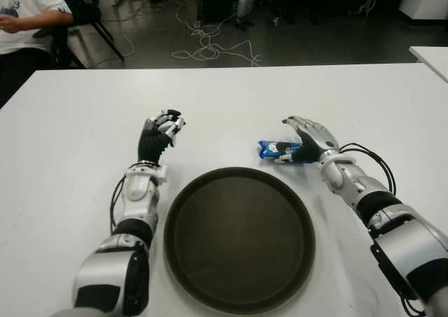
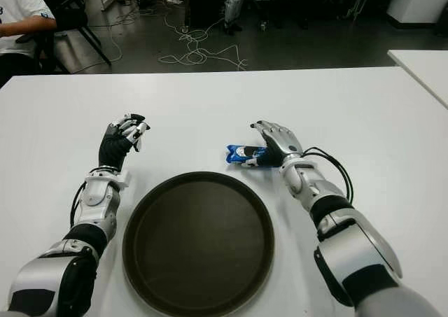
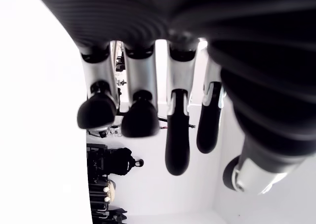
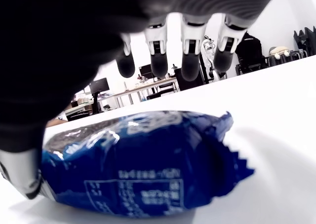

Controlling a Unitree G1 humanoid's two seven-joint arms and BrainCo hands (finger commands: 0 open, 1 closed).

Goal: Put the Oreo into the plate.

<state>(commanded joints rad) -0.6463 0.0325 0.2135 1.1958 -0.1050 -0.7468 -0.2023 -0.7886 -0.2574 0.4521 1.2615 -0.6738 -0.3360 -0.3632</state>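
Two robot hands flank the plate, the Oreo pack still on the worktop

Both arms reach forward over the white worktop [image 1: 231,100]. A round dark plate [image 1: 239,238] sits between the forearms, near the robot, with nothing in it. Just beyond its far right rim lies the blue Oreo pack [image 1: 278,150], flat on the worktop and outside the plate. The right robot hand [image 1: 308,141] is at the pack's right end, its fingers [image 4: 190,46] stretched out above the wrapper and its thumb low beside it; the right wrist view shows the fingers arched over the pack and not pressed onto it, so the hand is open, not clamped. The left robot hand [image 1: 161,131] shows to the left of the plate, fingers loosely bent and holding nothing. At the far left corner a seated person [image 1: 24,16] in a white shirt is partly in view.
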